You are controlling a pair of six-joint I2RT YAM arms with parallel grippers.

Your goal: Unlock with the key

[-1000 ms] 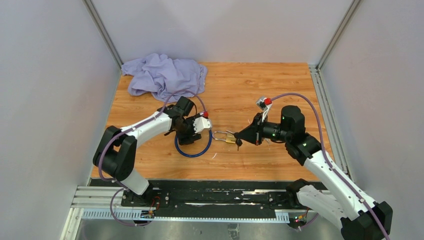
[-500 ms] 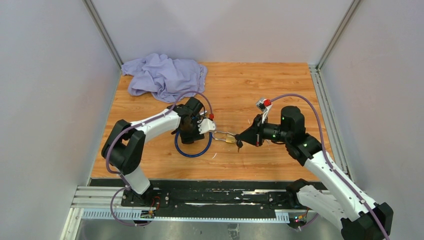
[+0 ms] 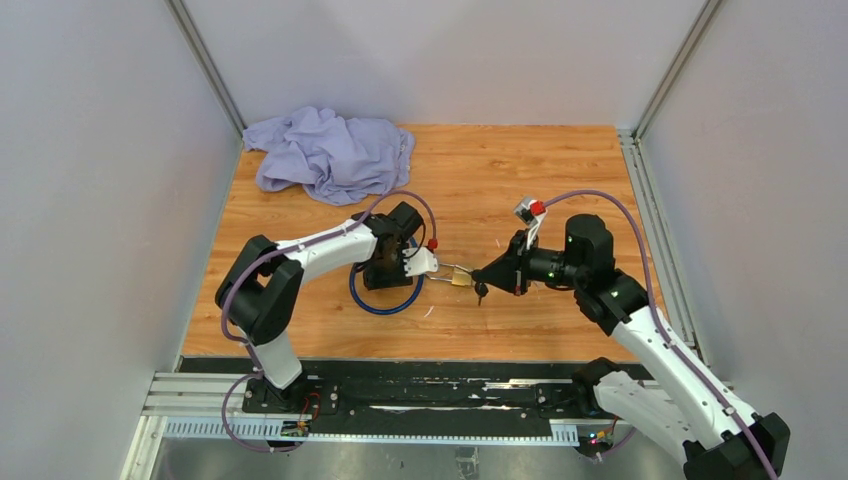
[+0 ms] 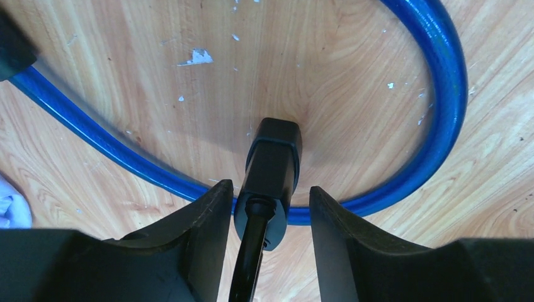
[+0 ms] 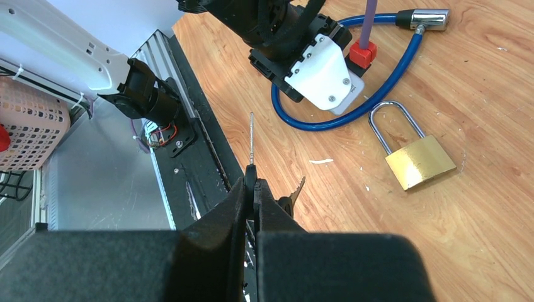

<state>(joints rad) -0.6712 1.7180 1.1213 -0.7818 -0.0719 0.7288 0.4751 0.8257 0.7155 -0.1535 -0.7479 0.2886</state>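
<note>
We list on the tabletop: one brass padlock (image 5: 419, 162); two keys (image 5: 293, 190) (one blade edge-on, one toothed, in the right wrist view); one blue cable loop (image 3: 385, 305); one lilac cloth (image 3: 325, 150).

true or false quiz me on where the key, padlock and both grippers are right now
1. The right gripper is shut on a key. True.
2. The key is already in the brass padlock. False: the padlock lies on the table, apart from the key.
3. The left gripper is open with a black piece between its fingers, over the blue cable lock. True.
4. The purple cloth covers the padlock. False: it lies in the far left corner.
5. The padlock's shackle is open. False: it looks closed.
</note>
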